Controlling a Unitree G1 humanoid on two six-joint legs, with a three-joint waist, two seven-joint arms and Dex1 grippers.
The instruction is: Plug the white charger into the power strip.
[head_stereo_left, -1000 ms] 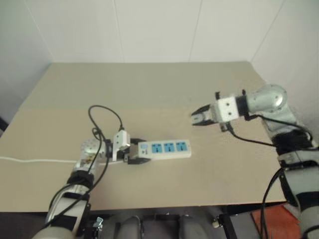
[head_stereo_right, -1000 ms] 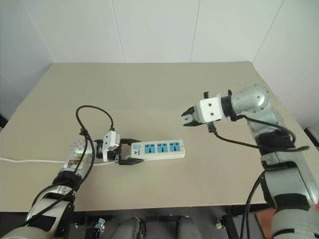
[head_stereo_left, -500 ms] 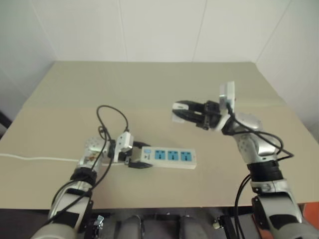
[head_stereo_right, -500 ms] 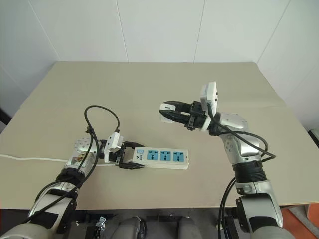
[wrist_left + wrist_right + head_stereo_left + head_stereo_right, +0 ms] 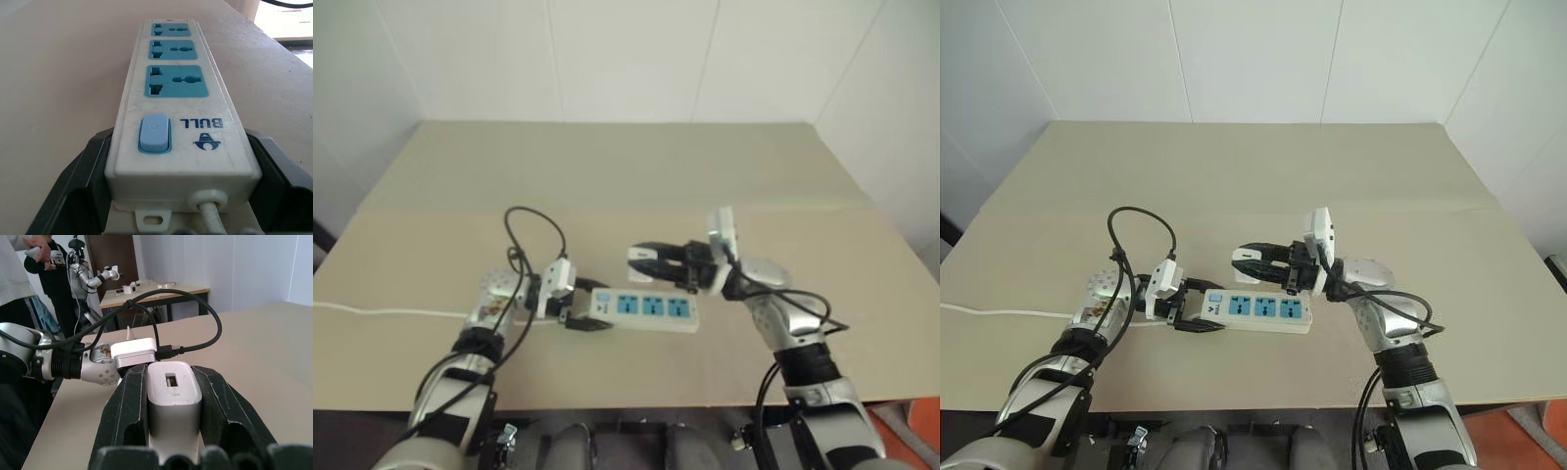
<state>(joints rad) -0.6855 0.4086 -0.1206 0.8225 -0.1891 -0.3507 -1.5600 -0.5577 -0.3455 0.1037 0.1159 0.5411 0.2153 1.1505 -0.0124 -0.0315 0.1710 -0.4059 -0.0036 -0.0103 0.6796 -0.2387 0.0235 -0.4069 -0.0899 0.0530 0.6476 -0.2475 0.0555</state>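
Long flat white plastic power strip [image 5: 1258, 309] with three blue sockets lying flat near desk [image 5: 1234, 166] front edge. Left gripper [image 5: 1197, 309] fingers bracing its switch end, steadying it for insertion. Right gripper [image 5: 1252, 264] fingers clamping small white plastic charger [image 5: 173, 392], hovering just above sockets, lining up.

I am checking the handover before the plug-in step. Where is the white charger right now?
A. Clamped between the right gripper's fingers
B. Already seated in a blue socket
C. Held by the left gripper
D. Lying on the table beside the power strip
A: in the right wrist view the white charger sits clamped between the right gripper's black fingers, above the power strip, whose three blue sockets are all empty.
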